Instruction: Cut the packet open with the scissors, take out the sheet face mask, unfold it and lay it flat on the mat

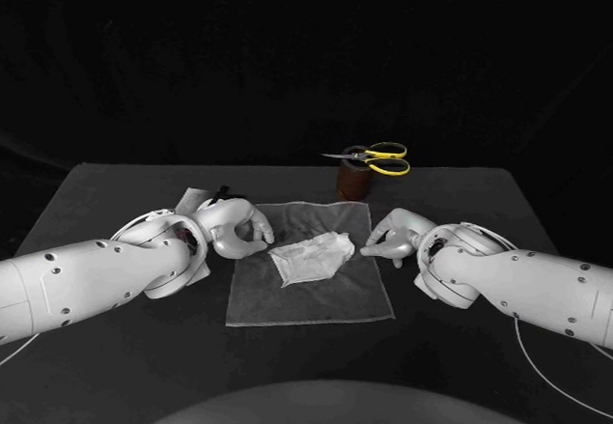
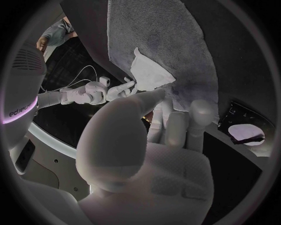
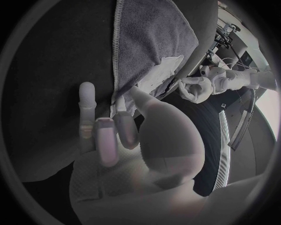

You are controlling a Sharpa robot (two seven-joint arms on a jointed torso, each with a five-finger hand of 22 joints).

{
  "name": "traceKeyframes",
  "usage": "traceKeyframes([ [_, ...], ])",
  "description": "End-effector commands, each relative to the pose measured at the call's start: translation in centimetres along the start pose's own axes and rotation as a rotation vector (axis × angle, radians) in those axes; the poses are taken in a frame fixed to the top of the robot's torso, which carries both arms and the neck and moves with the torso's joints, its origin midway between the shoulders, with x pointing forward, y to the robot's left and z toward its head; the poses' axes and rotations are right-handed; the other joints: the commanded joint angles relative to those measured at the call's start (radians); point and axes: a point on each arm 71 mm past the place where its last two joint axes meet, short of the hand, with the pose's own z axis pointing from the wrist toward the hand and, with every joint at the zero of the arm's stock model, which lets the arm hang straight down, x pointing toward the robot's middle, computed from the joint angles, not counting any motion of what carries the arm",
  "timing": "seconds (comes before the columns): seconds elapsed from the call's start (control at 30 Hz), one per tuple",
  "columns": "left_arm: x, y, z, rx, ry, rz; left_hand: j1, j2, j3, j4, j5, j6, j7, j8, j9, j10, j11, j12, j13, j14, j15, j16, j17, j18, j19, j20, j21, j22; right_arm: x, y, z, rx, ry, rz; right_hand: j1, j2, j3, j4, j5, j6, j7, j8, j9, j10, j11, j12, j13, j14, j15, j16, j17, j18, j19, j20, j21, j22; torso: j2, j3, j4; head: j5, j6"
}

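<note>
Now we are hovering our left hand (image 1: 236, 225) and right hand (image 1: 396, 237) empty, fingers loose, flanking the crumpled mask (image 1: 312, 256) lying mid-mat (image 1: 301, 304), likely so each can pinch an edge and spread it.

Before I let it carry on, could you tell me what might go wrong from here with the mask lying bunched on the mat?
1. The sheet mask lies crumpled on the mat; its thin layers may cling and could tear if pulled apart unevenly.
2. The left robot hand and right robot hand sit at the mat's side edges, so fingers might catch the mat instead and drag or rumple it.
</note>
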Motion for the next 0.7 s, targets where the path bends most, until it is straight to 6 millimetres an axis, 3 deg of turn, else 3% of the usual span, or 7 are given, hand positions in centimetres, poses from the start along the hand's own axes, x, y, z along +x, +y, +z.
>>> traceKeyframes([
  [0.03,0.1,-0.6,-0.1,0.038,-0.026,-0.04,-0.002,0.0,0.0,-0.002,0.002,-0.003,0.002,-0.002,0.001,0.005,0.005,-0.007,-0.002,-0.006,0.001,-0.007,0.002,0.013,-0.005,-0.001,-0.002,0.002,-0.4,0.1,-0.3,-0.04,-0.034,-0.011,0.032,0.013,0.016,-0.014,0.002,0.006,-0.004,0.001,0.002,0.007,-0.003,0.014,0.073,0.019,0.003,0.006,0.08,0.018,0.002,0.001,-0.005,0.0,0.0,0.0013,0.0003,-0.007,0.0],
  [0.3,0.4,-1.2,-0.4,0.044,-0.045,-0.11,-0.007,0.007,0.0,0.003,0.002,-0.003,0.004,-0.002,0.003,0.018,0.005,-0.012,-0.007,0.009,0.001,-0.004,0.021,0.009,0.011,0.0,0.008,0.019,0.0,0.9,-1.4,-0.173,-0.032,0.045,0.107,0.042,0.076,-0.066,0.004,0.0,0.004,-0.017,-0.008,0.026,0.003,0.054,0.1,0.035,0.006,0.017,0.109,0.019,0.013,0.003,0.0,0.008,-0.001,0.0018,-0.0014,-0.012,0.0],
  [0.47,0.7,-1.3,-0.5,0.023,-0.025,-0.152,-0.012,0.01,0.0,0.006,0.002,-0.002,0.004,-0.002,0.004,0.027,0.005,-0.014,-0.009,0.018,0.001,-0.003,0.032,0.007,0.021,0.0,0.014,0.027,0.2,1.2,-2.1,-0.217,-0.044,0.074,0.124,0.056,0.116,-0.098,0.004,0.022,0.003,-0.018,-0.01,0.043,0.001,0.089,0.124,0.049,0.004,0.027,0.136,0.02,0.024,0.0,0.017,0.023,0.0,0.001,0.0012,-0.011,0.0],
  [0.7,1.5,-1.1,-0.1,-0.029,0.053,-0.064,-0.025,0.013,-0.019,0.011,0.002,0.016,-0.008,0.003,0.013,0.069,-0.01,0.018,0.003,0.089,-0.012,0.012,0.131,-0.011,0.093,-0.009,0.061,0.098,0.8,2.2,-3.0,-0.295,-0.048,0.092,0.108,0.061,0.141,-0.119,0.007,0.043,-0.002,-0.022,-0.011,0.07,-0.003,0.143,0.163,0.071,0.0,0.042,0.182,0.006,0.071,-0.004,0.107,0.078,0.0,0.0001,0.0007,-0.001,0.0],
])
